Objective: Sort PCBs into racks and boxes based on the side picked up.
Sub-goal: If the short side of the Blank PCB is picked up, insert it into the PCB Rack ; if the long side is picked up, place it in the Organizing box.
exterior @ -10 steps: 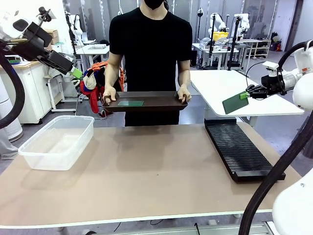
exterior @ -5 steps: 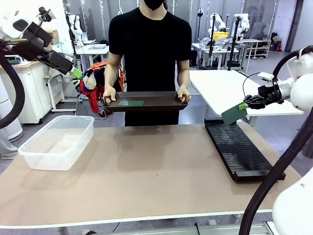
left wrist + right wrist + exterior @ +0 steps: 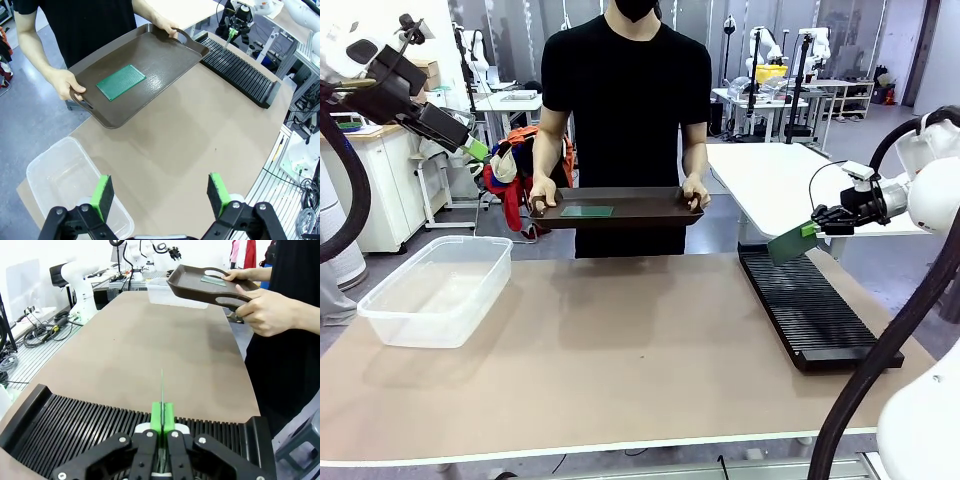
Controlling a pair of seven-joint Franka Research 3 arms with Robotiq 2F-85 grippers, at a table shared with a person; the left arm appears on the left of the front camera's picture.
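Green, thin and stiff-looking, the PCB [image 3: 785, 243] hangs above the rack's [image 3: 810, 305] far end, pinched at one edge by the right hand [image 3: 809, 228]. It is probably light and slippery. The left hand [image 3: 160, 192] gapes empty.

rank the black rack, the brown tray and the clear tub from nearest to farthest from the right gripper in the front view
From the right gripper, which holds a PCB:
1. rack, just below it on the table's right side.
2. tray, held up at the far middle.
3. tub, across on the table's left side.
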